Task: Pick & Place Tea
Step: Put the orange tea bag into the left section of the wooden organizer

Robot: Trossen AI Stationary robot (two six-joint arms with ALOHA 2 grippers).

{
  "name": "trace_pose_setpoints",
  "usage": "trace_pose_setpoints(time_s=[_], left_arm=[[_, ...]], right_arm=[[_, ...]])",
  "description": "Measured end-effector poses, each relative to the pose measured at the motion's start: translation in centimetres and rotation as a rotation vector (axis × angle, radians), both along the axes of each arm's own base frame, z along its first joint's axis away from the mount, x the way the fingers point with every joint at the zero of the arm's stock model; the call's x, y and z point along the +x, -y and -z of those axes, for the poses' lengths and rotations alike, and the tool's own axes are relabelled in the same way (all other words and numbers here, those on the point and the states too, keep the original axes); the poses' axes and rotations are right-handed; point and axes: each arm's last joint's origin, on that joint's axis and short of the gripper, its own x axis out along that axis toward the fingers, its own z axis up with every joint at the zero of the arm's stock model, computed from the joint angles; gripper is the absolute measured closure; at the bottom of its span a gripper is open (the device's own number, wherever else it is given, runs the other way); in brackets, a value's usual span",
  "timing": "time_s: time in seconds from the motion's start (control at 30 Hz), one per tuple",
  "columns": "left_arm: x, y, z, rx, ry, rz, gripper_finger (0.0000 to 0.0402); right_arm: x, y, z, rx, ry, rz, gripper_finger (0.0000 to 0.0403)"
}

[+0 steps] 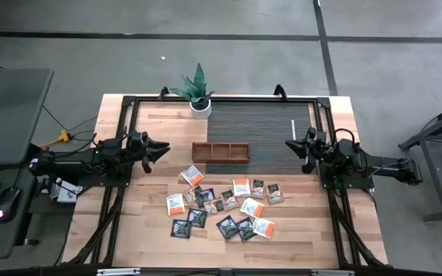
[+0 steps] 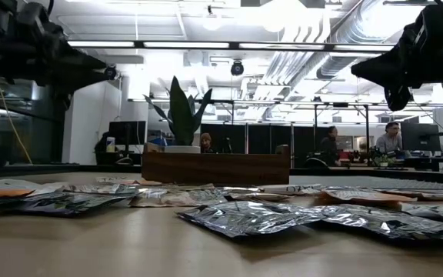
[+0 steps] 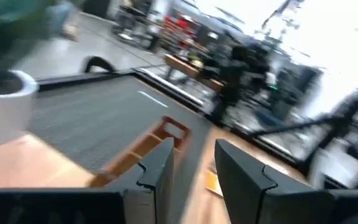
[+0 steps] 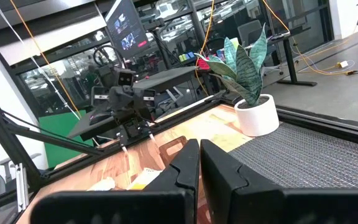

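Observation:
Several small square tea sachets (image 1: 221, 205), white-and-orange and dark ones, lie flat and scattered on the wood near the table's front; in the low view the tea sachets (image 2: 244, 215) are crinkled foil. The brown wooden tray (image 1: 221, 152) sits just behind them. My left gripper (image 1: 162, 148) hovers above the table to the tray's left, open (image 3: 194, 165), holding nothing. My right gripper (image 1: 290, 146) hovers to the tray's right over the dark mat, its fingers shut (image 4: 199, 163) and empty. Both are well above the table in the low view.
A potted plant (image 1: 198, 92) in a white pot stands at the far edge, behind the tray. A dark ribbed mat (image 1: 263, 126) covers the far right half of the table. A black frame (image 1: 129, 103) runs round the table. Bare wood lies at the near edge.

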Motion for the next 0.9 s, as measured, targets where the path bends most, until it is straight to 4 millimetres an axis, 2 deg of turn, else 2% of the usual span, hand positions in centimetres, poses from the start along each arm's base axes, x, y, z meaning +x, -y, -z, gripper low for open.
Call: trace_pose_setpoints(time_s=[0.1,0.2,0.33,0.47,0.63,0.77,0.9], left_arm=[[-0.1,0.1,-1.0,-0.034,0.007,0.034,0.0286],[0.1,-0.1,-1.3,-0.054,-0.067,-0.02,0.0286],[0.7,-0.3,-3.1,-0.059,-0.101,-0.108,0.0286],[2.0,-0.4,-5.6,-0.097,-0.171,-0.143,0.0286],[4.1,-0.4,-8.3,-0.178,-0.27,-0.093,0.0286],[5.2,-1.1,-8.3,-0.379,-0.336,-0.004,0.0286],[5.8,-2.3,-7.0,-0.598,-0.412,0.21,0.0286]], right_arm=[[0.0,0.0,0.0,0.0,0.0,0.0,0.0391],[0.0,0.0,0.0,0.0,0.0,0.0,0.0391],[0.0,0.0,0.0,0.0,0.0,0.0,0.0391],[0.0,0.0,0.0,0.0,0.0,0.0,0.0391],[0.0,0.0,0.0,0.0,0.0,0.0,0.0391],[0.0,0.0,0.0,0.0,0.0,0.0,0.0391],[0.0,0.0,0.0,0.0,0.0,0.0,0.0391]])
